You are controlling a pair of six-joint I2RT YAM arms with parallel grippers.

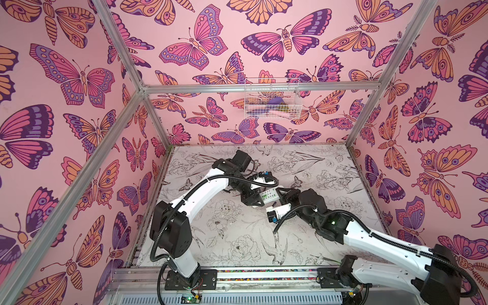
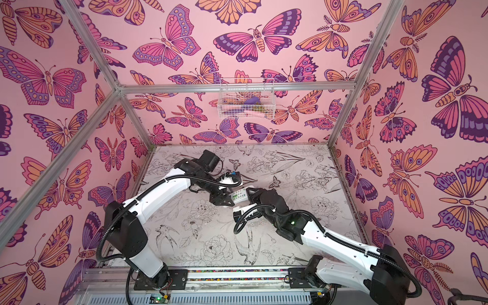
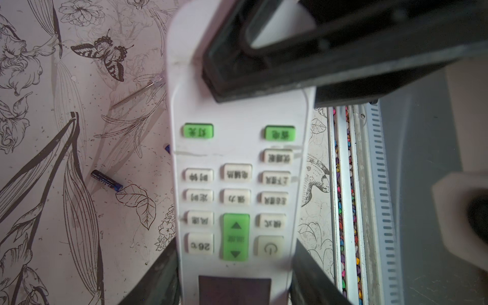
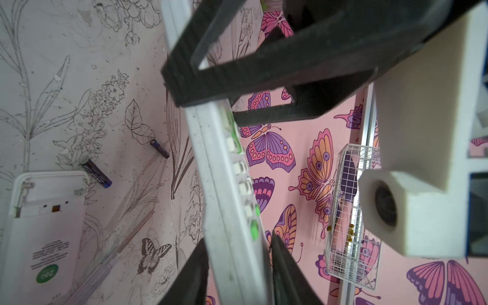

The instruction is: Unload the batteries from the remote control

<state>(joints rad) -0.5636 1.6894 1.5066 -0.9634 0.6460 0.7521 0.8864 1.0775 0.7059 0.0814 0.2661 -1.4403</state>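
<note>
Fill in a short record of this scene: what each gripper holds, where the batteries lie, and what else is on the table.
left gripper: closed on the held remote, at its display end
right gripper: closed on the same remote's other end
held remote: raised above the table, between both arms
batteries: one battery near the second remote, another battery farther off, both lying flat
second remote: face down, cover off, bay looks empty
clear-handled screwdriver: beside the second remote
</note>
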